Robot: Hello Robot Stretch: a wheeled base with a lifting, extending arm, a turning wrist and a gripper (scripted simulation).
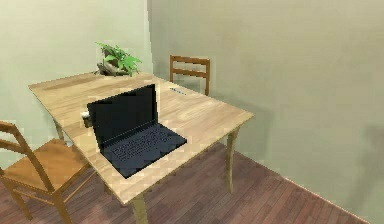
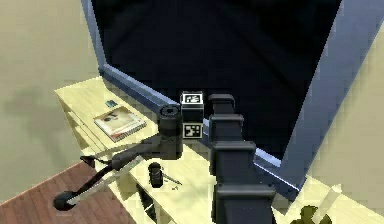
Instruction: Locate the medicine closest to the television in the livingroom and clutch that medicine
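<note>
A big dark television with a blue-grey frame stands on a light wooden stand in the arm side view. The dark arm rises from the bottom edge, with two white marker squares at its far end. Left of them is the gripper's body, and its thin fingers slant down-left past the stand's front edge toward the floor. The gripper holds nothing. A small dark cylinder, perhaps a medicine bottle, stands on the stand just below the gripper's body.
A book lies on the stand's left part, and a dark object sits at its right end. The forward view has a wooden table with a laptop, a potted plant and two chairs. The floor is dark wood.
</note>
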